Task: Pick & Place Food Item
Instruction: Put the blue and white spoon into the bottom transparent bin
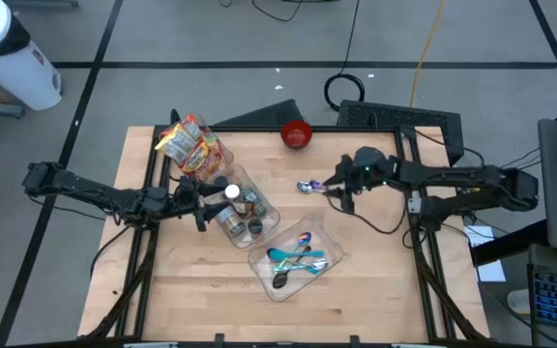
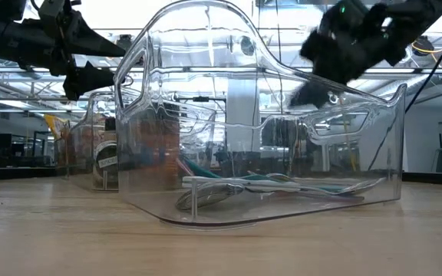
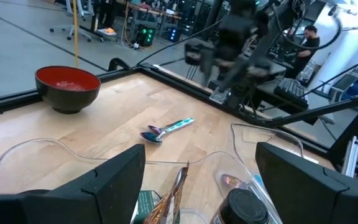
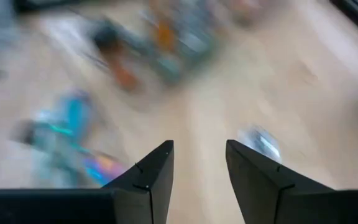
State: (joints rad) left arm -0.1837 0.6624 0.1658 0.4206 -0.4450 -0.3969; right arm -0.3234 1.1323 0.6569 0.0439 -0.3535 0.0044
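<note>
A bright snack bag (image 1: pixel 193 147) sits in a clear bin at the far left of the table. Beside it, a second clear bin (image 1: pixel 261 228) holds jars (image 1: pixel 236 198) and a packet. My left gripper (image 1: pixel 204 203) hovers open at this bin's left rim, level, and its wrist view shows the fingers wide apart (image 3: pixel 201 155) over a dark jar lid (image 3: pixel 244 205) and a packet corner (image 3: pixel 174 193). My right gripper (image 1: pixel 339 193) hangs open above the table just right of a loose spoon (image 1: pixel 307 186), nothing between its fingers (image 4: pixel 199 146).
A red bowl (image 1: pixel 296 133) stands at the far edge. A third clear bin (image 1: pixel 314 235) with several spoons lies toward the near middle and fills the low view (image 2: pixel 267 153). Bare wood lies along the table's near side (image 1: pixel 211 300). A keyboard (image 1: pixel 395 118) lies beyond the right edge.
</note>
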